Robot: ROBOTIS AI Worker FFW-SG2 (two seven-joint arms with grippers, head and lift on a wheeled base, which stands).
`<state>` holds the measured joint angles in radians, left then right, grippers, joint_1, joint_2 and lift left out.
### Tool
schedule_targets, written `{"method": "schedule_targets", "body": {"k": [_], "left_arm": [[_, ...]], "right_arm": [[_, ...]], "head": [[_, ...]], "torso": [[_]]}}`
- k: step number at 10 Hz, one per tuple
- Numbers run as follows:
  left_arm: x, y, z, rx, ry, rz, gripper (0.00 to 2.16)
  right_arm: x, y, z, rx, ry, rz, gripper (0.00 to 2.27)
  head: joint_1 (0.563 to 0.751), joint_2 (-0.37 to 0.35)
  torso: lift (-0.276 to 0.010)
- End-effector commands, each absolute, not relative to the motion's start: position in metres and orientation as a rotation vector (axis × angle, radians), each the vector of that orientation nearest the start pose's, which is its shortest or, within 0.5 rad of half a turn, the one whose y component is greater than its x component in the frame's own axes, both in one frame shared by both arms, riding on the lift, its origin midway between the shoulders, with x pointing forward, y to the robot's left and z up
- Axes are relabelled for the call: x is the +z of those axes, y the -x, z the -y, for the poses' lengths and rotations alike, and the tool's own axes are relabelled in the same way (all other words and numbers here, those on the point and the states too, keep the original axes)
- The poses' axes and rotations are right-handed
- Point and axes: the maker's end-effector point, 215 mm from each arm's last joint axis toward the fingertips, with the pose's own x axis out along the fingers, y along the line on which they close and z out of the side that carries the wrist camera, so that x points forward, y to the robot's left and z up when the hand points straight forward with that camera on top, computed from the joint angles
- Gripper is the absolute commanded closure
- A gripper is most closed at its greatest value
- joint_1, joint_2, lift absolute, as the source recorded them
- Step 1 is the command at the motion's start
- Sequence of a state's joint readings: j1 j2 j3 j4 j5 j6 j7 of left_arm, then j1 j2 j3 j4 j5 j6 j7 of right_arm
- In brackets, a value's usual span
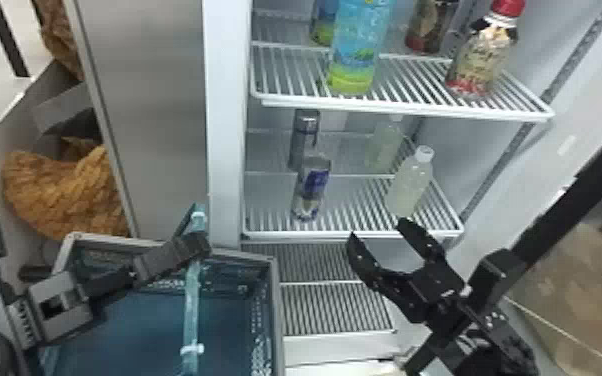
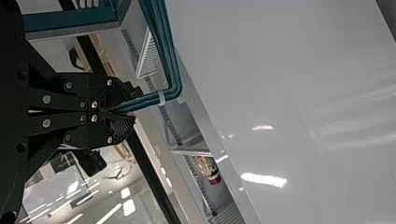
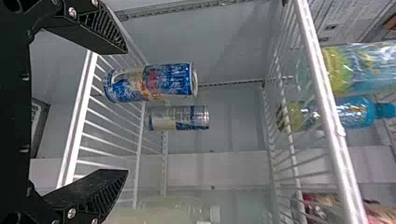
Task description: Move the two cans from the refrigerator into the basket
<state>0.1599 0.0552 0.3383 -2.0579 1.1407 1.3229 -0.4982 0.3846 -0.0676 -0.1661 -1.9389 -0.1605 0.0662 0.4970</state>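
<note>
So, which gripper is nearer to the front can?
Right. The right gripper is in front and right of the front can; the left gripper is farther, left of it, on the basket handle.

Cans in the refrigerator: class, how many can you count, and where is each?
2. The front can stands toward the left front of the wire shelf below the blue bottle; the rear can stands behind it. Others may be hidden.

Lower shelf point(image 1: 355, 234), near left edge: rear can point(image 1: 304, 134) partly hidden, apparently by front can point(image 1: 313, 180). Head view's top edge cuts off blue bottle point(image 1: 355, 55); its bottom edge cuts off basket point(image 1: 276, 305).
</note>
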Motion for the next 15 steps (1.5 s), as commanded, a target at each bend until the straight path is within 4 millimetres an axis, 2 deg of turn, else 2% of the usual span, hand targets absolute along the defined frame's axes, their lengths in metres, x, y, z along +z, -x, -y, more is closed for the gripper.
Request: {"method": "schedule_targets", "body": {"k": [1,6,9,12,15], "left_arm": [[-0.276,-0.389,-0.084,-0.981,1.015,-0.549,1.21],[-0.276,-0.388,-0.083,-0.986,1.014,-0.554,1.21],[-0.276,-0.387,-0.083,-0.984,1.017,-0.554,1.21],[-0.275,-0.388,-0.083,-0.985,1.018,-0.55,1.21],[-0.275,-0.387,-0.083,-0.986,1.019,-0.55,1.21]], "right_arm": [[-0.353,-0.475,0.213,0.393,-0.059,-0.064,0.13],[-0.356,-0.516,0.179,0.439,-0.058,-0.081,0.14],[-0.363,-0.533,0.163,0.457,-0.058,-0.104,0.14],[-0.36,-0.551,0.153,0.459,-0.043,-0.1,0.14],[-0.366,-0.566,0.147,0.455,-0.038,-0.114,0.14]], "head": [[0.695,-0.189],[0.695,-0.137],[0.695,-0.112],[0.695,-0.094],[0.695,-0.078]], "torso": [[-0.219],[-0.219],[-0.219],[-0.219],[-0.219]]}}
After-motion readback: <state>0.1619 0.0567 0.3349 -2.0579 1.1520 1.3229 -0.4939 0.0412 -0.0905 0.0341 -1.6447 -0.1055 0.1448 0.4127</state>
